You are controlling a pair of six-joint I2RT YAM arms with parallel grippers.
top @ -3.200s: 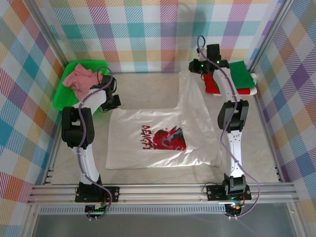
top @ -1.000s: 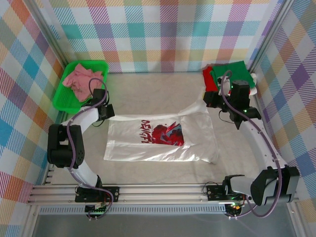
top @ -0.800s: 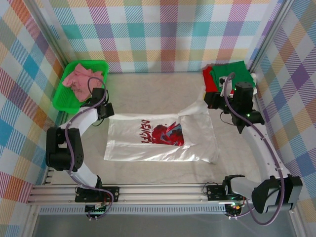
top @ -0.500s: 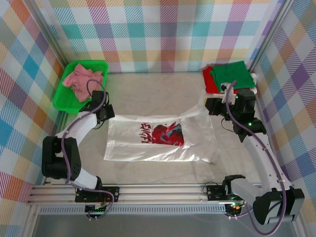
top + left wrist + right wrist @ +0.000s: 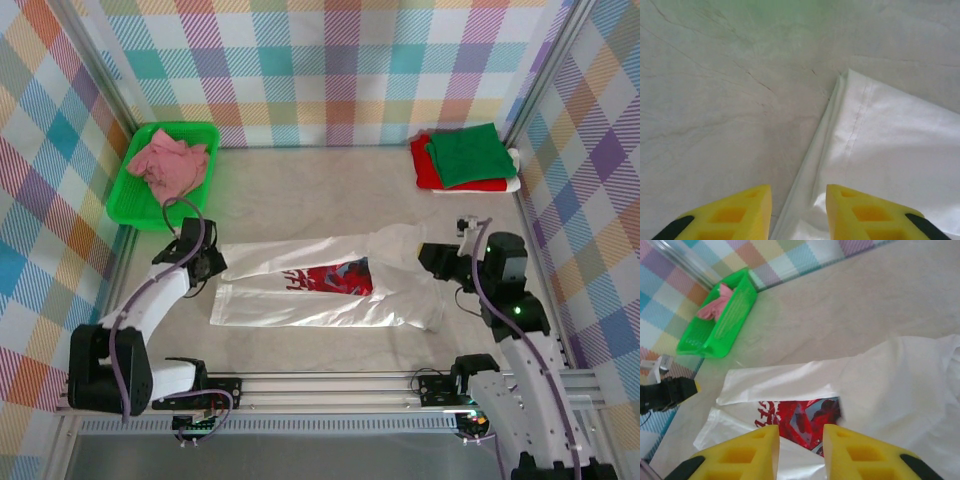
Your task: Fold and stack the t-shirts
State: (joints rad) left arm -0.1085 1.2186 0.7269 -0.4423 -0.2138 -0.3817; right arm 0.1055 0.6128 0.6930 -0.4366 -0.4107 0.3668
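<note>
Done: green shirt (image 5: 465, 153) folded atop red shirt (image 5: 422, 165), far right of the tray (image 5: 135, 205).
Left: pink shirt (image 5: 165, 163) crumpled in the tray; white shirt (image 5: 320, 305) half-folded, just near-right of the tray.
Axis: white shirt lies left-right, sleeve end seemingly rightward.
Left gripper (image 5: 797, 192): fingers apart, holding nothing.
Right gripper (image 5: 800, 432): fingers apart, empty.

Five t-shirts (two white (image 5: 330, 292), green (image 5: 466, 154), red (image 5: 423, 172), pink (image 5: 166, 164)); one tray (image 5: 130, 208); two end effectors (image 5: 206, 264) (image 5: 433, 258).

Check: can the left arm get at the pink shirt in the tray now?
Probably yes. The left pincer is open at the white shirt's left edge, and bare table lies between it and the green tray, where the pink shirt lies uncovered.
</note>
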